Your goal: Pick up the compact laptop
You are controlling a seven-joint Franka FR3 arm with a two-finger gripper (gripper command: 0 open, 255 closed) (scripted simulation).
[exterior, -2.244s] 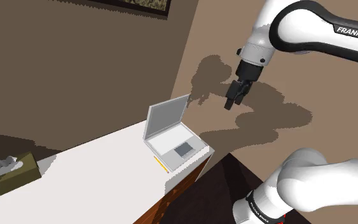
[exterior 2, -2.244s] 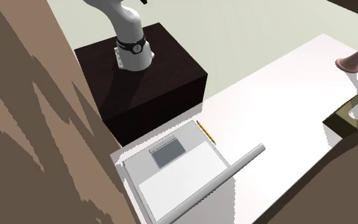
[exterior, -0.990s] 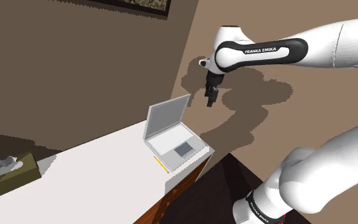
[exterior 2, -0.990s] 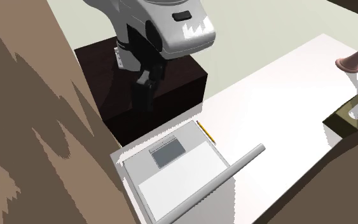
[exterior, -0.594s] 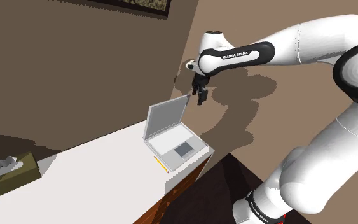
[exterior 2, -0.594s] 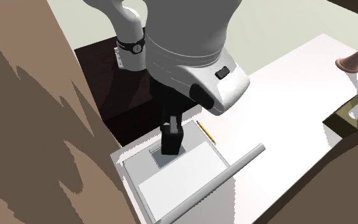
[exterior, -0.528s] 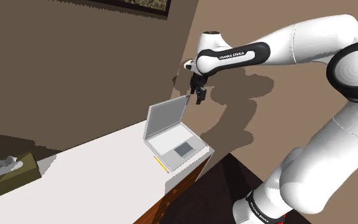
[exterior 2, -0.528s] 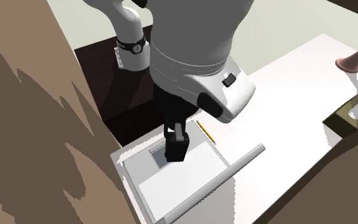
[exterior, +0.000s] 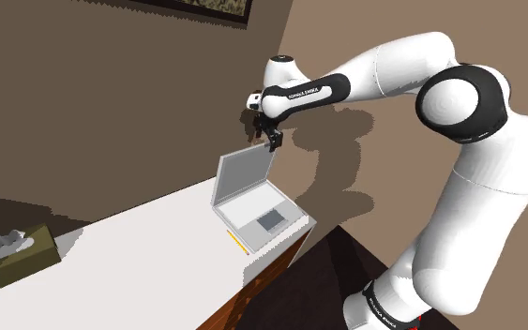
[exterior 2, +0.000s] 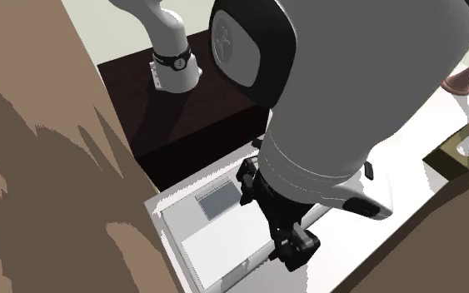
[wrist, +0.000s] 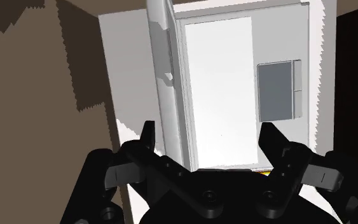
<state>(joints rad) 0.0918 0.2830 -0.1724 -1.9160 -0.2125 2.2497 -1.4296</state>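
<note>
The compact laptop is grey-white and stands open at the end of the white desk, its lid tilted back toward the brown wall. My gripper hangs just above the lid's upper corner, pointing down. In the wrist view my gripper is open. Its fingers stand wide apart over the laptop, with the lid's top edge below them, nearer one finger, and nothing is clasped. From the second exterior view, the arm covers much of the laptop, and the gripper is over its lid side.
A yellow pencil lies on the desk beside the laptop's left side edge. A tissue box sits far along the desk. The brown wall runs close behind the lid. The dark stand adjoins the desk's end.
The arm has swung toward the shoulder view's left, carrying the gripper from beside the wall to just above the laptop's lid. The fingers have stayed open. The laptop has not moved.
</note>
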